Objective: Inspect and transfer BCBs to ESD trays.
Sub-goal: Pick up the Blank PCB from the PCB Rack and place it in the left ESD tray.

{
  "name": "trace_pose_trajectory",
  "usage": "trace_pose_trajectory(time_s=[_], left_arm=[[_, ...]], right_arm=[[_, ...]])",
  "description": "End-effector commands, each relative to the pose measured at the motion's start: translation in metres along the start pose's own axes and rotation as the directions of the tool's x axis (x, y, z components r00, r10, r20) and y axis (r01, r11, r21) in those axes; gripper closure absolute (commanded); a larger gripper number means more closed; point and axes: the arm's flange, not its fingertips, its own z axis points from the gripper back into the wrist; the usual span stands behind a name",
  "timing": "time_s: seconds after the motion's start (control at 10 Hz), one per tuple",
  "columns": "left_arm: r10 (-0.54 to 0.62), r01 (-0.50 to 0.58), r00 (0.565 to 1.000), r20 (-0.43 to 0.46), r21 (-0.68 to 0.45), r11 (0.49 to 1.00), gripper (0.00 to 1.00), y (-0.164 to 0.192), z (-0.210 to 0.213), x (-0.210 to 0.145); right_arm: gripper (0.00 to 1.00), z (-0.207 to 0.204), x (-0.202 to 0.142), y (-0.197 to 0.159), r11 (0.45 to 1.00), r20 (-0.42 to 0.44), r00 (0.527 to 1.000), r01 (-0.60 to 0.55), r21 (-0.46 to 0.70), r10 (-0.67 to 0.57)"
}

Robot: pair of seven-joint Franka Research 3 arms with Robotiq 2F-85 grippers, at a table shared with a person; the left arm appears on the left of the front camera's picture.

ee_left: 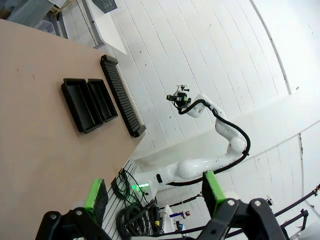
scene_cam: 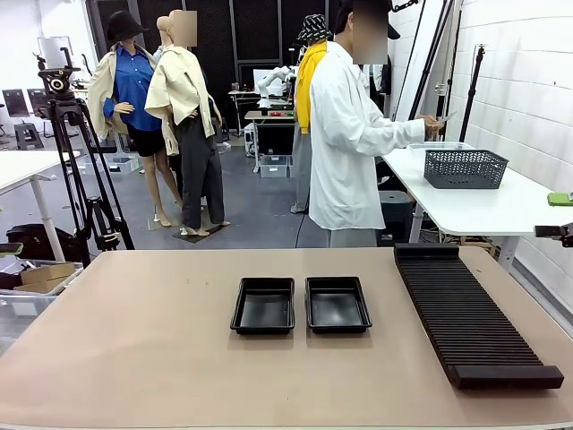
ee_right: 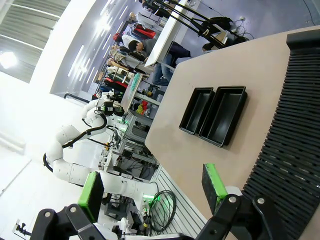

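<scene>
Nearest, the left gripper (ee_left: pixel 152 178) and right gripper (ee_right: pixel 151 170) hang high above the surface (scene_cam: pixel 134 340), both spread wide and holding nothing. The two ESD trays (scene_cam: pixel 240 309) lie side by side mid-surface with bare floors, and the ribbed rack (scene_cam: pixel 466 313) runs along the right edge. Past the far edge, the person (scene_cam: pixel 345 152) faces a mesh basket (scene_cam: pixel 466 168). I would wait for a BCB, then pinch it by its edges and lower it flat.

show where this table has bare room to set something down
Widest bare stretch of the table: left of the left ESD tray. The near strip before both trays is free too. Crowded: the gap between right ESD tray and slotted rack, and between the trays.
</scene>
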Motion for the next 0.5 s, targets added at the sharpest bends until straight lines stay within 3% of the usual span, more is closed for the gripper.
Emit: trace_pose_trajectory(time_s=[0.0, 0.4], left_arm=[[0.005, -0.005, 1.000, -0.001, 0.011, 1.000, 0.00, -0.0007, 0.0023, -0.0003], [0.005, -0.005, 1.000, -0.001, 0.011, 1.000, 0.00, -0.0007, 0.0023, -0.0003]], right_arm=[[0.00, 0.0007, -0.0012, -0.0001, 1.000, -0.005, 1.000, 0.007, 0.004, -0.007], [0.00, 0.0007, -0.0012, -0.0001, 1.000, -0.005, 1.000, 0.007, 0.004, -0.007]])
